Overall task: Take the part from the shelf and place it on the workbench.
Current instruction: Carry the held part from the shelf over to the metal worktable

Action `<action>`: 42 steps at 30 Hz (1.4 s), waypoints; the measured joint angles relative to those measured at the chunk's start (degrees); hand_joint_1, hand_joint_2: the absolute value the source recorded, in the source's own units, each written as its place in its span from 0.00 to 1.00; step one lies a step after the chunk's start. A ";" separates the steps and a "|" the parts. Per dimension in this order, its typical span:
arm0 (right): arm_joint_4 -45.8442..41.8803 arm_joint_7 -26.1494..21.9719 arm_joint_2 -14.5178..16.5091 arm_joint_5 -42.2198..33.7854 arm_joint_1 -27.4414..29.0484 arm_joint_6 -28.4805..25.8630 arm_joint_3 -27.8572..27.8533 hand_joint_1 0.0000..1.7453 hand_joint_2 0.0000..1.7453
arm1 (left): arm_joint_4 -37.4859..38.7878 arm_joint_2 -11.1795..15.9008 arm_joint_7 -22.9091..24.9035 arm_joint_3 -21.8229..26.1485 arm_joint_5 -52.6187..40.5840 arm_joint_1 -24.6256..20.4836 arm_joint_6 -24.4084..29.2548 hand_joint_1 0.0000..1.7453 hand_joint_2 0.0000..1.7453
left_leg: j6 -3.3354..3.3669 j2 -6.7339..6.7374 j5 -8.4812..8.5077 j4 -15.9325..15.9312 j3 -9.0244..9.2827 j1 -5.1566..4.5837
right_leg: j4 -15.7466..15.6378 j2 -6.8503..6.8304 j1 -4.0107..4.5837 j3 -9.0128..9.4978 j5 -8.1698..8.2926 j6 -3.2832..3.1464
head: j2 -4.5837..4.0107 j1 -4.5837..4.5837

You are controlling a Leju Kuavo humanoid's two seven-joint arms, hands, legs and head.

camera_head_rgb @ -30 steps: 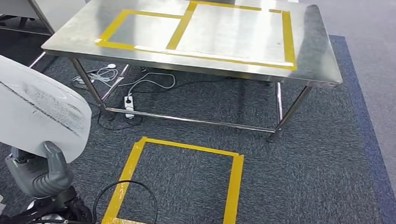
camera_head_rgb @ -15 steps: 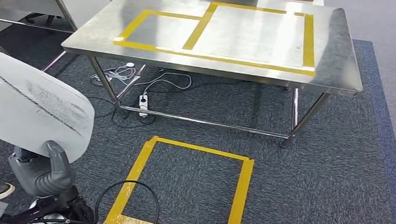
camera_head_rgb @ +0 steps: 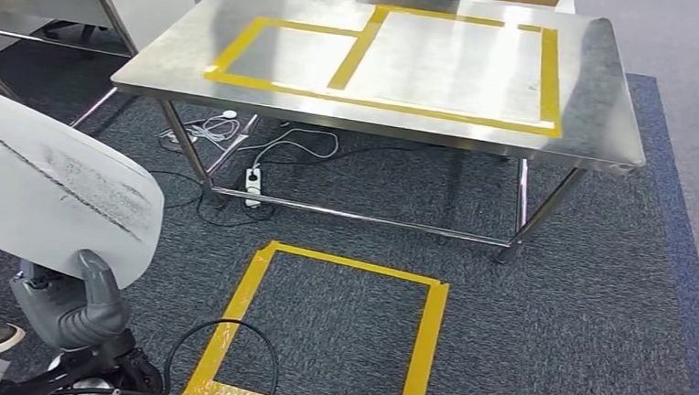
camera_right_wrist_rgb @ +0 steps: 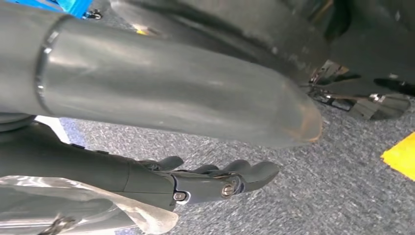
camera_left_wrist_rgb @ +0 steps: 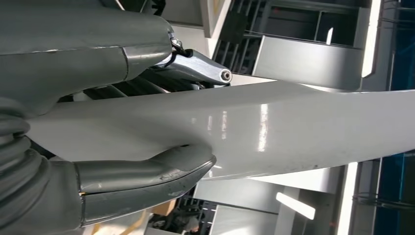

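As my view has swung slightly toward the worktop (camera_head_rgb: 597,130), my left robot hand (camera_head_rgb: 78,305) still pinches the white part (camera_head_rgb: 53,193), placement pending.

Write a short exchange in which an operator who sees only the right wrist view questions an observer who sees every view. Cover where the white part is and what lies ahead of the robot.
Operator: My view gives the right hand above grey carpet, holding nothing. Is the part held at all?
Observer: Yes. The left hand grips the white part at its lower edge, with the thumb across its face.
Operator: Is the workbench in sight?
Observer: The steel workbench stands ahead. Nothing lies inside its yellow tape outlines.
Operator: Anything on the floor before it?
Observer: A yellow taped square lies on the carpet.
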 joint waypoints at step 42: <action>0.15 -0.15 0.03 -0.28 0.38 0.75 -0.72 0.00 0.00 | 0.02 0.20 0.00 -0.11 -0.09 -0.12 -0.69 1.00 1.00 | 0.92 -0.32 -5.12 -0.38 5.96 -0.49 | 2.21 0.16 0.52 -4.86 3.28 -0.07 | -0.01 0.84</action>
